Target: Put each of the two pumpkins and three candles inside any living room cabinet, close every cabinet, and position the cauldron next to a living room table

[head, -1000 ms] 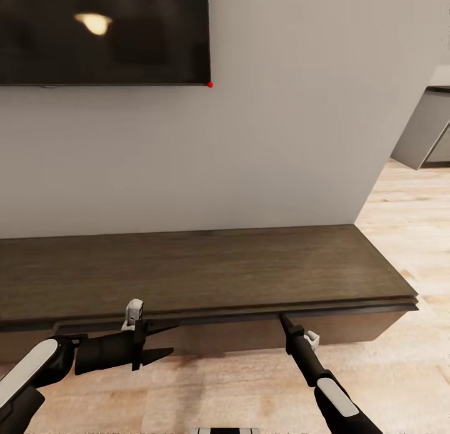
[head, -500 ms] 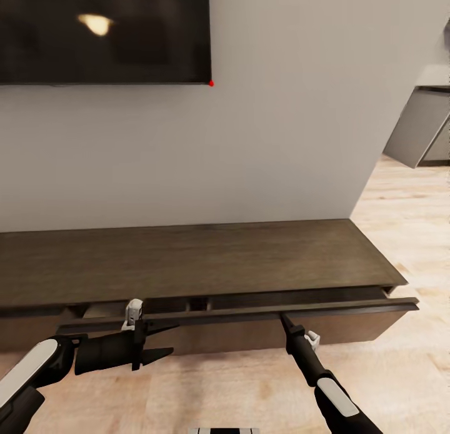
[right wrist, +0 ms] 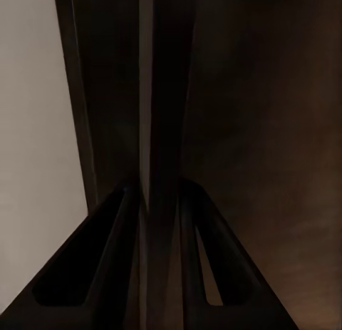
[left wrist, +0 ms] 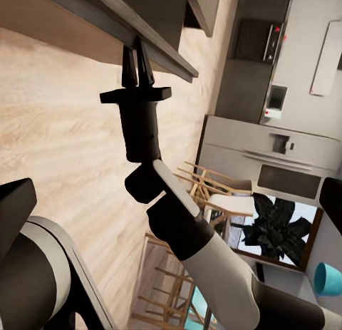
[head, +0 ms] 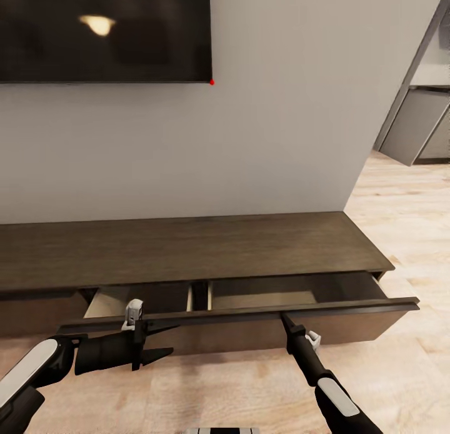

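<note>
The right gripper [head: 284, 320] pinches the drawer front [head: 350, 307] of the cabinet [head: 187, 250], pulling it open. The left gripper [head: 164, 340] is spread wide, holding nothing, near that front. Next: pull more, then let go.

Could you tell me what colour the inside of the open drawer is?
Pale light wood, seen best in the head view inside the drawer.

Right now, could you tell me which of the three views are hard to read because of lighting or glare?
Head view: evenly lit; a lamp glare spot sits on the dark screen. Left wrist view: bright and clear on the right gripper at the cabinet drawer's front edge. Right wrist view: very dark, little contrast around the fingers.
</note>
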{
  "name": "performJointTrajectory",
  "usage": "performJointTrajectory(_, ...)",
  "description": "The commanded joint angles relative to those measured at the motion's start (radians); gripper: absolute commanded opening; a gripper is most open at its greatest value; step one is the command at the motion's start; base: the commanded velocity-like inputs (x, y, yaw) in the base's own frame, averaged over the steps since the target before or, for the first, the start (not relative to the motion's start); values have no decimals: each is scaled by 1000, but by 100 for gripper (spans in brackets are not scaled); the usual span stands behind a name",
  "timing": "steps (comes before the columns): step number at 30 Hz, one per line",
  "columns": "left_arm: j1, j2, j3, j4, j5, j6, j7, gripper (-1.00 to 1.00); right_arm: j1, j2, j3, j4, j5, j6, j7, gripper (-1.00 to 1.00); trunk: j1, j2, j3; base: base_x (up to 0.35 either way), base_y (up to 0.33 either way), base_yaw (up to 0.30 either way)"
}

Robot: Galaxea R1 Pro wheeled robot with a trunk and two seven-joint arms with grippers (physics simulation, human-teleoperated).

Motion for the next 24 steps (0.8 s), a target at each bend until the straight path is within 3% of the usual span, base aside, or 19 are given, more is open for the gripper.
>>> performJointTrajectory(1,-1,0,-1,0,11,1,9,100,0,0,18,0,1,7,6,-100,0,0,-1,-29,0,0)
performJointTrajectory(24,-1,1,-1,0,10,1,9,100,0,0,18,0,1,-5,6,-100,0,0,-1,-85,0,0)
